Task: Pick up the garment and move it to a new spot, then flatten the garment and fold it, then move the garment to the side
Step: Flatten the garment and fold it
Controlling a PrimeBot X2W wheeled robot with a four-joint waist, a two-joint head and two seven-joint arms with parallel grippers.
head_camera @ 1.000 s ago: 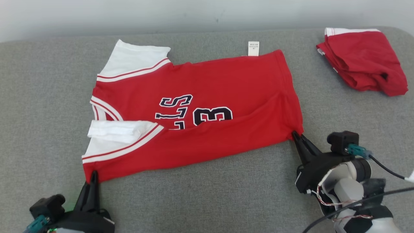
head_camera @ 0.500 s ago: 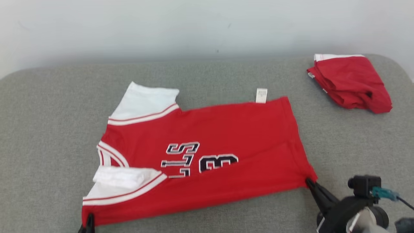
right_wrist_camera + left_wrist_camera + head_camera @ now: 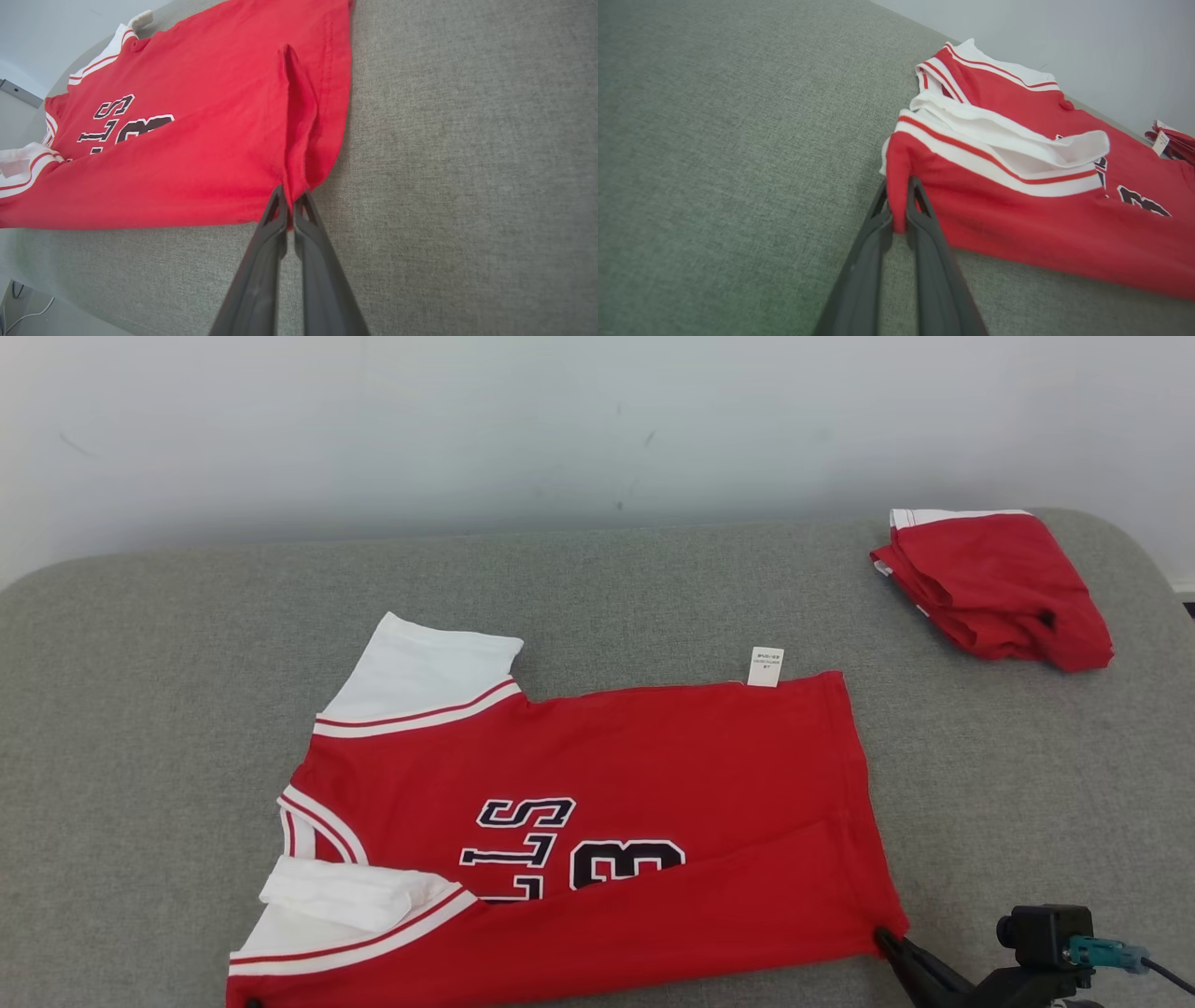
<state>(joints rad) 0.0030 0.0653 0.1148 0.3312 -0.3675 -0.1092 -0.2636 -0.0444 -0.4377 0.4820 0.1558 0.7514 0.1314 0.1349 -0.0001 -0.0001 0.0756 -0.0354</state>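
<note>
Pinching jersey (image 3: 607, 756) corners | L gripper (image 3: 899, 187), R gripper (image 3: 291, 192) | lettering (image 3: 523, 845) part-hidden

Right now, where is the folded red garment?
In the head view the folded garment lies at the far right of the grey cushion, near the wall, apart from the jersey.

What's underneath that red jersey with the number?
The jersey lies on the grey cushion, which shows all around it. Its near edge is folded up over the front, hiding part of the lettering. Anything else beneath is covered.
</note>
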